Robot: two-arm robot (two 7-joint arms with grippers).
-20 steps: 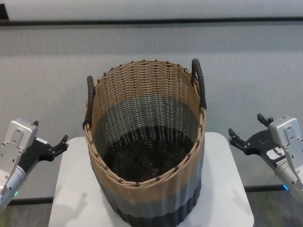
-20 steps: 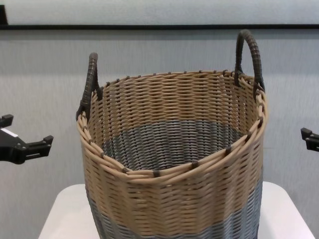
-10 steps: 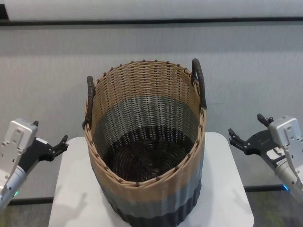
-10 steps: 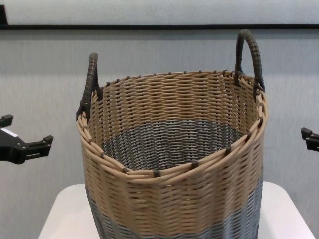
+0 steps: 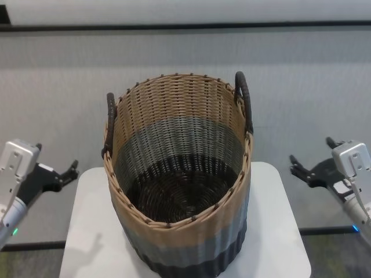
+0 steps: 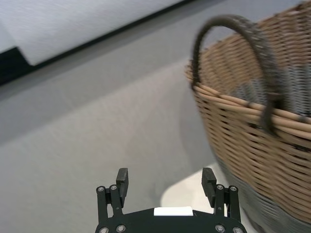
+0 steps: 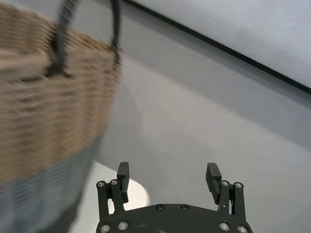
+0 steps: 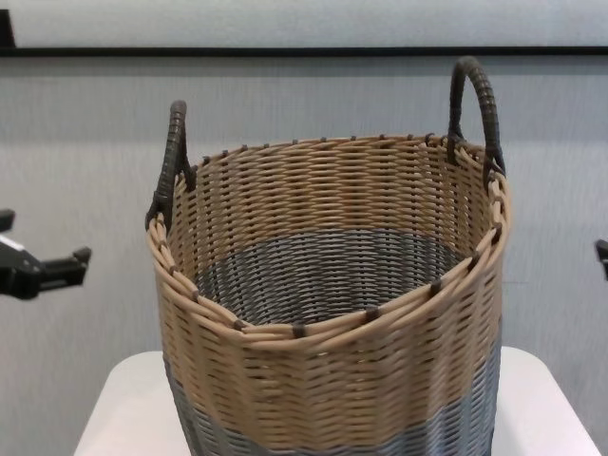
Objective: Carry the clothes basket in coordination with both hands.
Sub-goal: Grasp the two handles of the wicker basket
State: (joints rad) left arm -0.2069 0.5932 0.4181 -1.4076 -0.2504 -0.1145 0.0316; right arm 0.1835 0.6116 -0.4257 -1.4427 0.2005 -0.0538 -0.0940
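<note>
While both tools gape: round woven wicker clothes basket, dark loop handles.

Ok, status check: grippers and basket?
Left gripper and right gripper open, flanking, clear of handles. Clothes basket upright on white table, ungrasped. Nothing blocking.

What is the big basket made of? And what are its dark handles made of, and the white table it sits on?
The clothes basket looks like woven wicker: thin strands cross over and under in tan, grey and dark brown bands. Its loop handles seem wrapped in dark brown cord or strips, since ridges wind around them; which one is unclear. The white table looks smooth and matte, maybe painted wood or plastic.
</note>
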